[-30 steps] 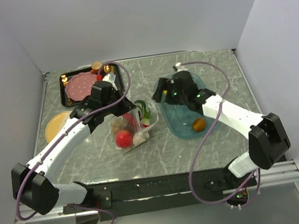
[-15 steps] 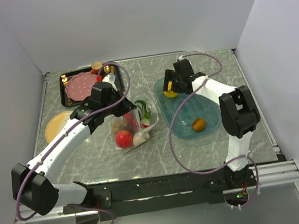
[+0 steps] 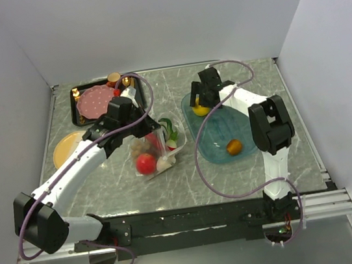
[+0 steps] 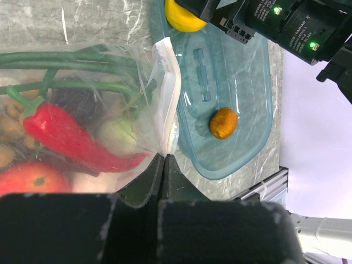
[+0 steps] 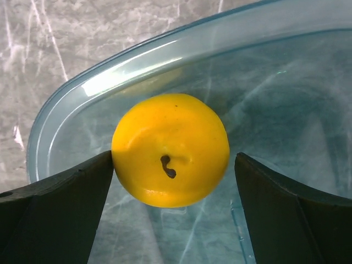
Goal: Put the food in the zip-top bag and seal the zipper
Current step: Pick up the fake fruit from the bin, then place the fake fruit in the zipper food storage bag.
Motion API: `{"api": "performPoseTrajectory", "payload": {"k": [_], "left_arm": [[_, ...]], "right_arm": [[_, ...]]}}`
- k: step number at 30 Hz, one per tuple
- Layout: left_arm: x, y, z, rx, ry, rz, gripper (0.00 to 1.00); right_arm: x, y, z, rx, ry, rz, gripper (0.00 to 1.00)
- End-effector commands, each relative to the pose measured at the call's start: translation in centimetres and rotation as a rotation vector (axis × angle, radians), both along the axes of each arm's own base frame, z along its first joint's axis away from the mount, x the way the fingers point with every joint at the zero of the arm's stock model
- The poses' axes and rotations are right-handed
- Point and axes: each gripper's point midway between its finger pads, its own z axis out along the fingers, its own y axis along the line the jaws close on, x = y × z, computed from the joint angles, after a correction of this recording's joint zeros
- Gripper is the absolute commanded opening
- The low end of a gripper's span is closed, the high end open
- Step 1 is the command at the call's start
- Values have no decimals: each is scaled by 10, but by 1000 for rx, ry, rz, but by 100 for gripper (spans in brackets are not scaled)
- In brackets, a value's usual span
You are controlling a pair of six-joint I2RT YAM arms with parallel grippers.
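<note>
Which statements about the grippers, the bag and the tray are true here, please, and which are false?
1. The left gripper is shut on the bag. True.
2. The right gripper is clamped on the yellow fruit. False: its jaws stand open on either side of it.
3. The chili is inside the bag. True.
4. The orange fruit is in the bag. False: it lies in the tray.
</note>
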Motion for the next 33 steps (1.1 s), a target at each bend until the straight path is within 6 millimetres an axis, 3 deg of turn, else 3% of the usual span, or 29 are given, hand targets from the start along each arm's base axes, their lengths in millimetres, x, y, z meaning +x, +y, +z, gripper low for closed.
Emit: {"api": "performPoseTrajectory", "payload": {"k": [1,2,3,9,11,12,13,15,16,20,25,26,33], "left_arm": [[2,-3,15,-31,-47,-13,1],[2,-3,13,-30,-43,-13,1],[2,-3,14,-31,-45,-13,1],[1,-3,15,-33,-47,-11,1],[2,-2,15,-26,-46,-7,1],[2,-2,14,-25,-45,-7,1],[3,-3,15,-26,-46,-10,1],[2,-3,14,-27,-44,-13,1],[3,-3,14,-25,-46,-11,1],[4,-3,13,-19,-43,-12,1],[4,-4,12,-17,-40,-15,1],[5,-4,12,-16,-41,-15,1],[4,-5,15,-34,-44,-14,1]], "right_arm": [[0,-8,1,-37,-15,-14,90],[-1,-8,1,-37,-12,-14,84],[-1,-9,0,-35,-14,-17,66],[-13,-10,3,-10,4,-35,33],[-17,-10,27,20,-53,-41,32],[-28,-13,23,23,-45,-43,32],[-28,-10,53,66,-122,-36,32],[-42,-8,62,104,-144,-14,32],[-46,-7,85,132,-192,-10,32],[-71,4,104,209,-208,43,32],[-93,13,102,282,-192,76,31],[-102,20,97,312,-180,102,31],[-148,84,163,543,-273,221,33]]}}
